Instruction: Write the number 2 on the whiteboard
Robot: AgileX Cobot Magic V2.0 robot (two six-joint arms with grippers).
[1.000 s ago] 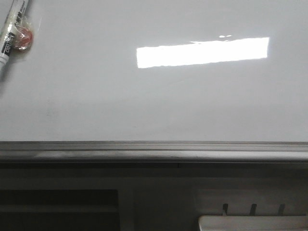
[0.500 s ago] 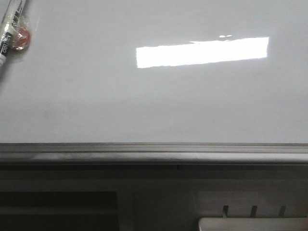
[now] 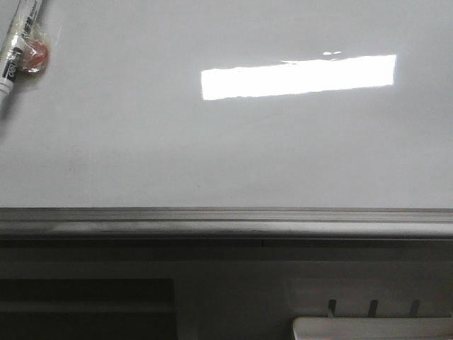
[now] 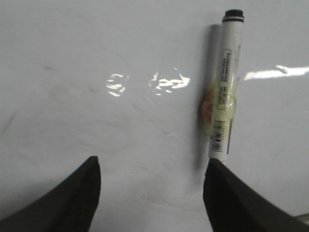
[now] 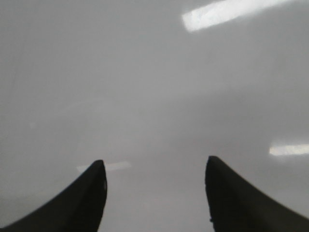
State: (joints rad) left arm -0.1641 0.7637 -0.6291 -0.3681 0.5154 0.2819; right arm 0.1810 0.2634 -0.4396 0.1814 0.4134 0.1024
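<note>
A large glossy white whiteboard (image 3: 226, 142) with a grey metal frame edge fills most of the front view, lying flat and reflecting a bright rectangular light (image 3: 297, 76) toward its far right. No drawn figure shows on the board surface; it looks blank apart from faint smudges.

At the far left corner of the front view lies a white cylindrical marker pen (image 3: 18, 46) with black printing, set at a slant and partly cut off by the picture edge. A small reddish-orange blob wrapped in clear tape (image 3: 34, 57) is stuck to its side.

In the left wrist view, the left gripper (image 4: 152, 186) hangs over the board with its two dark curved fingers (image 4: 79, 203) spread wide, holding nothing. The marker (image 4: 224, 87) lies on the board with its black-ringed end pointing away from the gripper, its near end just by one fingertip; whether they touch cannot be told.

In the right wrist view, the right gripper (image 5: 154, 191) is likewise spread wide over bare, blurred white board (image 5: 145, 96), with nothing between its dark fingers (image 5: 82, 205).

Below the board's frame, a small white tray (image 3: 371, 328) sits at the lower right of the front view.
</note>
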